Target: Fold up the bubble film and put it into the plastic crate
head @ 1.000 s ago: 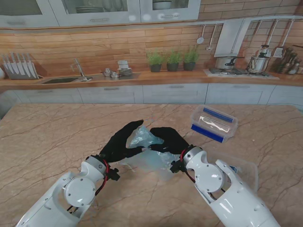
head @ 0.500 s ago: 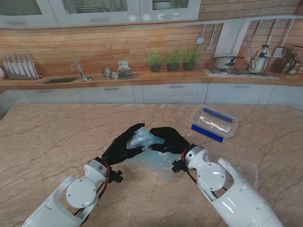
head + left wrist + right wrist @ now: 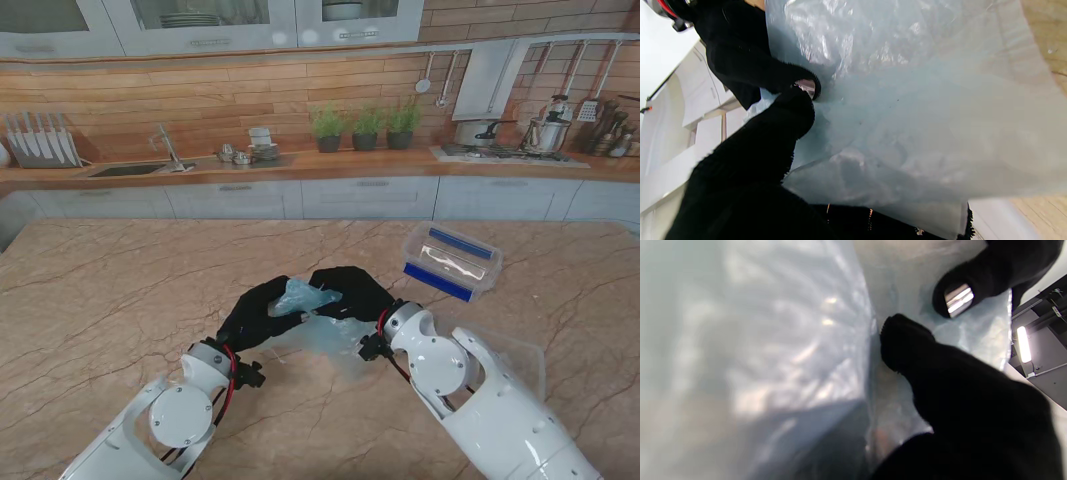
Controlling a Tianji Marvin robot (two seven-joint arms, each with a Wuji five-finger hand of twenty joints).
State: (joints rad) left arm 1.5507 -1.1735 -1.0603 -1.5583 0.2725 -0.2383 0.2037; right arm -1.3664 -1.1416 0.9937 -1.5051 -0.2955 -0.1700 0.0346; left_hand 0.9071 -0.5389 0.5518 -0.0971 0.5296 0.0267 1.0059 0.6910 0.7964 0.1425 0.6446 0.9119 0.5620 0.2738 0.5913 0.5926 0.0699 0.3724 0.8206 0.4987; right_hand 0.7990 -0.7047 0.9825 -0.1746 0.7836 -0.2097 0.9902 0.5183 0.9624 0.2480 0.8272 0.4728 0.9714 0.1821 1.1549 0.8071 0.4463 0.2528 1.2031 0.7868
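Observation:
The pale blue, see-through bubble film (image 3: 306, 297) is bunched up between my two black-gloved hands over the middle of the marble table. Its lower part (image 3: 328, 342) trails onto the table top. My left hand (image 3: 260, 311) is closing on the film's left side, and in the left wrist view its fingers (image 3: 773, 150) touch the film (image 3: 907, 116). My right hand (image 3: 350, 292) is shut on the film's right side, its fingers (image 3: 973, 406) pressed into the film (image 3: 773, 356). The clear plastic crate (image 3: 451, 261) with blue clips stands to the right, farther from me.
A clear plastic piece (image 3: 515, 358) lies on the table at the right, partly hidden by my right forearm. The table's far edge (image 3: 320, 222) faces a kitchen counter with a sink, plants and pots.
Both hands have come closer together and slightly lower. My left fingers have curled over the film, which is now bunched smaller between the hands.

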